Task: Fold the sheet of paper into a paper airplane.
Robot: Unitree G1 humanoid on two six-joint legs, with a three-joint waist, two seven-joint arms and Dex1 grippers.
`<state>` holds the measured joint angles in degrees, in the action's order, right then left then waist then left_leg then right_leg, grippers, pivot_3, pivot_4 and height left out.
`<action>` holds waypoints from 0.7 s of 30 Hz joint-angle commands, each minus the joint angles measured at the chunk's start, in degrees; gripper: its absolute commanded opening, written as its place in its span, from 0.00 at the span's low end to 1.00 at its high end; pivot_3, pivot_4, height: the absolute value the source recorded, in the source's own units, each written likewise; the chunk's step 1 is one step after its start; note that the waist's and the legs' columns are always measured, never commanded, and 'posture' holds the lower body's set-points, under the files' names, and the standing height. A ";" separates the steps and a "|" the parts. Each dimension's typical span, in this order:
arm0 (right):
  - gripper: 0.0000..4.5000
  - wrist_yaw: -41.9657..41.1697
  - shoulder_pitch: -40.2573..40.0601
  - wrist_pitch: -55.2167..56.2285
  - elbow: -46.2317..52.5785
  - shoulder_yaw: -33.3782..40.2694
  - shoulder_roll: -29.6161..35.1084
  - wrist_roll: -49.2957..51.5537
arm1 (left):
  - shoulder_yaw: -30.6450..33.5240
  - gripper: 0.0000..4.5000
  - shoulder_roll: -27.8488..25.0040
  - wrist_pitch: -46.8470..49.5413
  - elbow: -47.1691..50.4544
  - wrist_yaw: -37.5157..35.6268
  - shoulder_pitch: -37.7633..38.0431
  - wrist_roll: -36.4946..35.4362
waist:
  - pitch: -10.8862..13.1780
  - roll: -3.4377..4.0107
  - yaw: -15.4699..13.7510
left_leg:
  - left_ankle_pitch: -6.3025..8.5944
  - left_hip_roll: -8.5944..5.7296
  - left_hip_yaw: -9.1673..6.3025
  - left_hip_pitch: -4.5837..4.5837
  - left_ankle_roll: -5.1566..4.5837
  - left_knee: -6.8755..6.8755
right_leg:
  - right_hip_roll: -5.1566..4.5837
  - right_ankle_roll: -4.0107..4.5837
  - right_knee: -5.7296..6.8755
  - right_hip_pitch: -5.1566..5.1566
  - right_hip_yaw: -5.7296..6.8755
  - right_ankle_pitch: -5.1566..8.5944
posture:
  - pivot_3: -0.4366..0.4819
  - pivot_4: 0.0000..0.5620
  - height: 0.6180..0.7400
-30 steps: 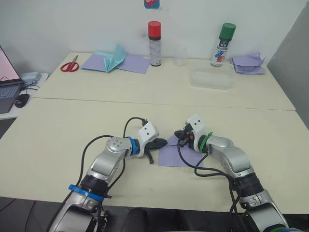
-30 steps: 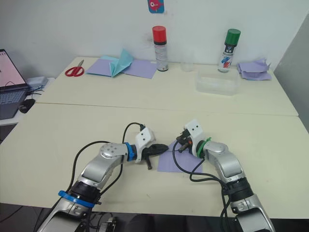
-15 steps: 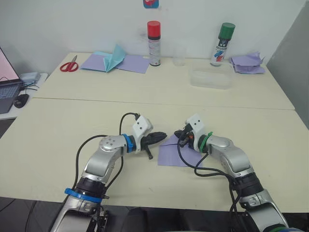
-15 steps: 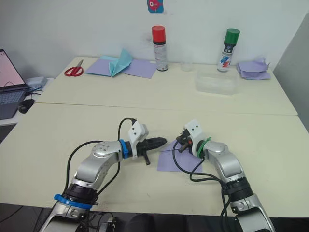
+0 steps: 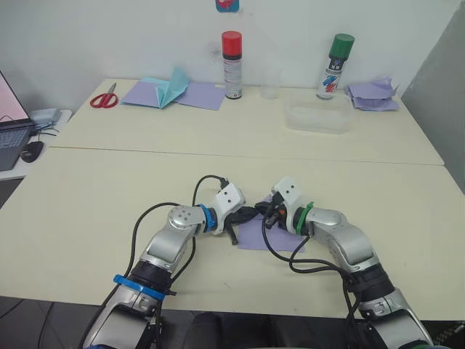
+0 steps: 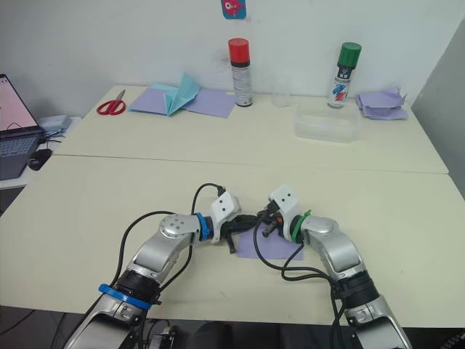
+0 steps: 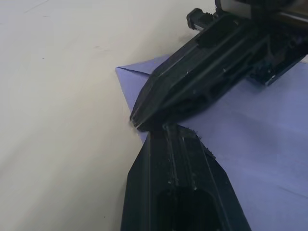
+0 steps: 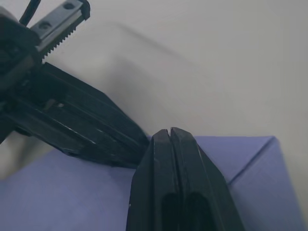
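Left eye view: seemingly empty clear tray [image 5: 317,119].

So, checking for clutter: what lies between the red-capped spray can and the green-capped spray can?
A small clear plastic cup stands between the red-capped spray can and the green-capped spray can, in the left eye view.

no text can be read; the two spray cans [image 5: 232,64] [image 5: 334,65] carry labels, their print too small to make out.
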<state>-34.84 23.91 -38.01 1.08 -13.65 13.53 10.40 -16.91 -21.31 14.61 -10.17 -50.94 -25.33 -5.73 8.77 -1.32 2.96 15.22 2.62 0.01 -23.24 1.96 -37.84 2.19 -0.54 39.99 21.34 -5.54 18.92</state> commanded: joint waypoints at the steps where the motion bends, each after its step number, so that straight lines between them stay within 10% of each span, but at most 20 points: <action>1: 0.00 1.41 0.83 -1.27 1.69 -0.49 -1.51 0.26 | -1.29 0.01 -0.27 0.23 -1.94 -0.71 0.45 1.47 | 0.00 0.00 0.01 | 0.00 0.01 0.00 0.00 0.00 0.00 | 0.00 0.00 0.00 0.00 0.01 0.00 | 0.48 0.27 1.00; 21: 0.00 14.40 2.81 4.70 -11.59 8.37 -2.84 -3.30 | -1.92 0.01 -0.92 -0.65 -3.63 -1.37 0.46 2.96 | -0.02 -0.01 -0.18 | 0.00 -0.03 0.07 0.21 -0.01 -0.03 | -0.02 -0.01 -0.02 -0.21 -0.03 0.01 | 0.48 0.27 1.00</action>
<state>-24.18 26.69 -33.89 -7.38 -8.46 9.81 9.13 -17.51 -21.27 13.09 -11.45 -51.89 -25.72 -4.73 8.75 -1.33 2.78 15.22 2.59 0.08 -23.03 1.95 -37.87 2.17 -0.55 39.97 21.13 -5.58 18.93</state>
